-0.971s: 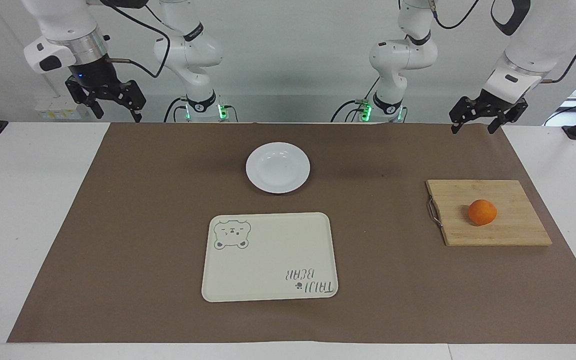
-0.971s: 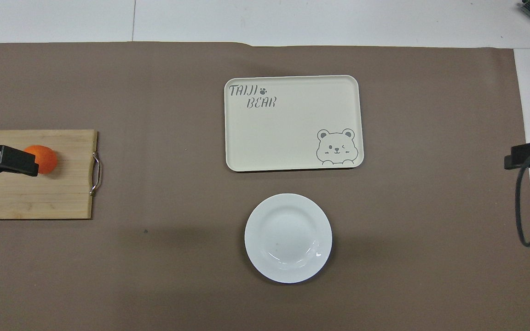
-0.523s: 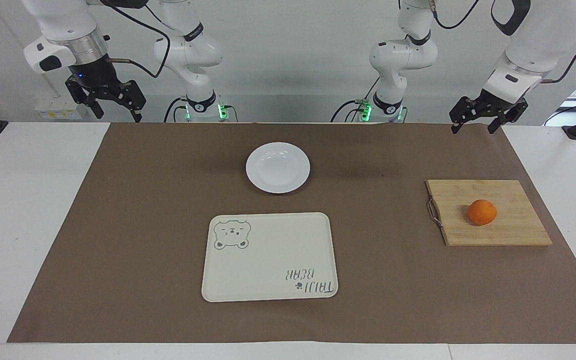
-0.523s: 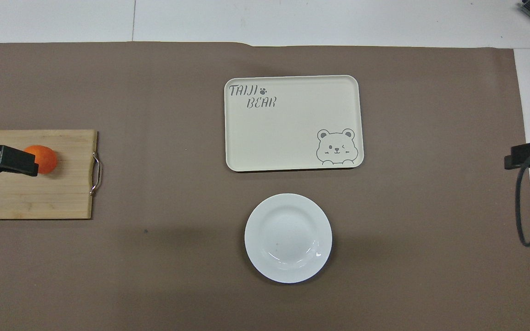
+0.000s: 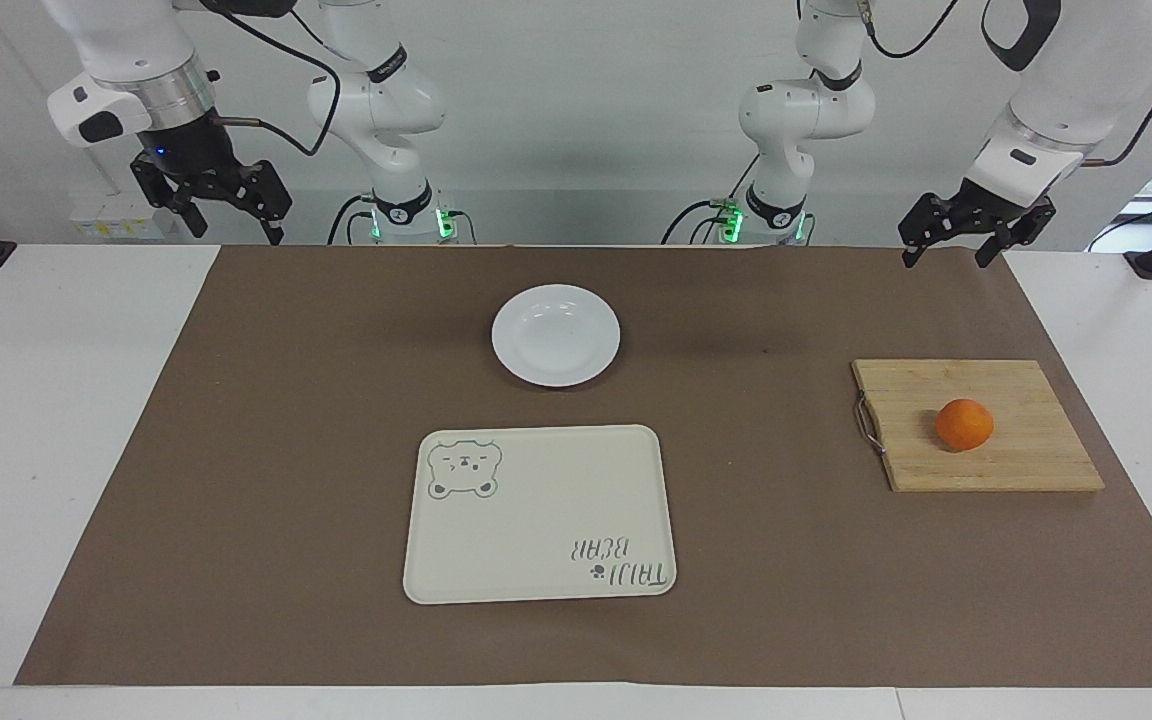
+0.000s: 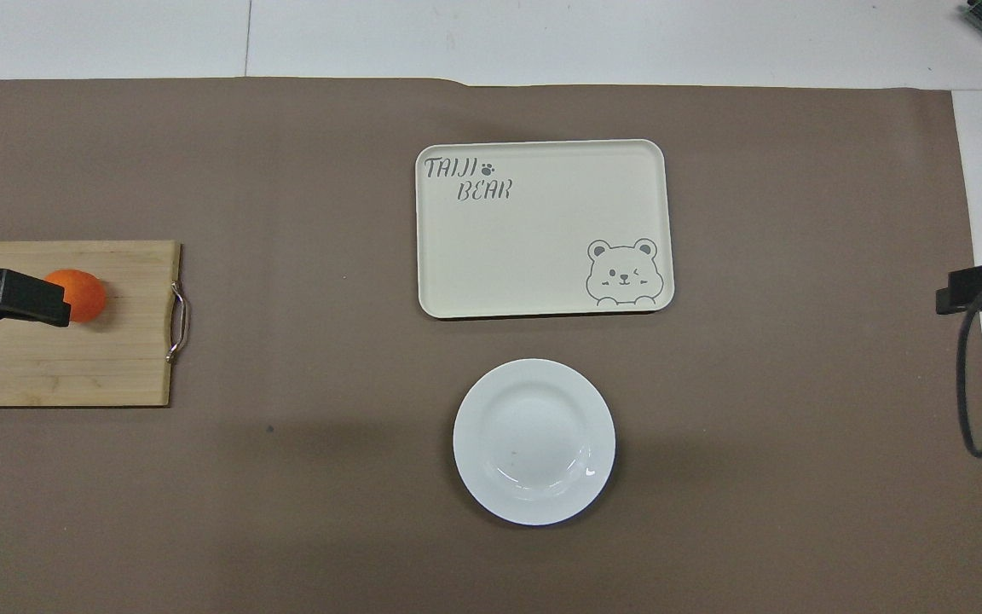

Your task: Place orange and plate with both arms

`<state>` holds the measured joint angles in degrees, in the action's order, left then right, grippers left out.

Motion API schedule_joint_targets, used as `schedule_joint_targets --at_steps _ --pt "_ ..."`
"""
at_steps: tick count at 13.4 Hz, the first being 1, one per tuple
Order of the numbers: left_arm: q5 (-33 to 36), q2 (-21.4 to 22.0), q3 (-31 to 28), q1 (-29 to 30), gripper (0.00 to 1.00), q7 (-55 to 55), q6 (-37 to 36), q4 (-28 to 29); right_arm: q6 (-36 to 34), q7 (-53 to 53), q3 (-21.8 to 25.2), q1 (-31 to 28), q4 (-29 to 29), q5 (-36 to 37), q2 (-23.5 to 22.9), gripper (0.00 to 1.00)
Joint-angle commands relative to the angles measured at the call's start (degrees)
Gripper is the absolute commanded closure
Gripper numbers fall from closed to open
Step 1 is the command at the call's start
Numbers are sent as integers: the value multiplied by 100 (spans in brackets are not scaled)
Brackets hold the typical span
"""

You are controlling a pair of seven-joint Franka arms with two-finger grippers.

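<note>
Two views here, and the overhead one barely shows the arms: just a black bit of the left gripper [image 6: 9, 296] poking in at the edge, covering part of the orange [image 6: 86, 294], and a black stub of the right gripper [image 6: 981, 288] cut off at the other edge with a cable looping under it. The cutting board [image 6: 56, 358] is also clipped by the frame edge up there, so you don't see all of it.

The facing view clears things up. The left gripper [image 5: 948, 252] hangs up in the air over the robots' edge of the brown mat [image 5: 786, 600], at the left arm's end, pointing down, fingers spread apart and holding nothing. It's well clear of the orange [image 5: 964, 424], which sits on the wooden cutting board [image 5: 1026, 465] with the metal handle. The right gripper [image 5: 226, 220] is raised at the right arm's end of the table, also spread wide and empty.

The white plate [image 5: 556, 372] is on the mat in the middle, nearer to the robots than the cream bear-print tray [image 5: 536, 580], with a gap between them. The tray has nothing on it.
</note>
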<state>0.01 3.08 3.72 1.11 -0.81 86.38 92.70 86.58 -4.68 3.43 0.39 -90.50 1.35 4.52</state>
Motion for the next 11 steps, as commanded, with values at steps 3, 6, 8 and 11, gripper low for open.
schedule_joint_targets --at_steps 3,6,8,11 --pt "-10 96 -3 -32 0 54 45 126 -18 169 -80 -127 -143 -21 137 0" --pt "-10 96 -3 11 0 54 72 135 -18 169 -88 -127 -152 -21 137 0" --pt "-10 105 -3 47 0 37 63 135 -18 169 -88 -127 -230 -21 198 0" --pt "-19 105 -12 47 0 54 72 144 -9 169 -80 -136 -257 -29 199 0"
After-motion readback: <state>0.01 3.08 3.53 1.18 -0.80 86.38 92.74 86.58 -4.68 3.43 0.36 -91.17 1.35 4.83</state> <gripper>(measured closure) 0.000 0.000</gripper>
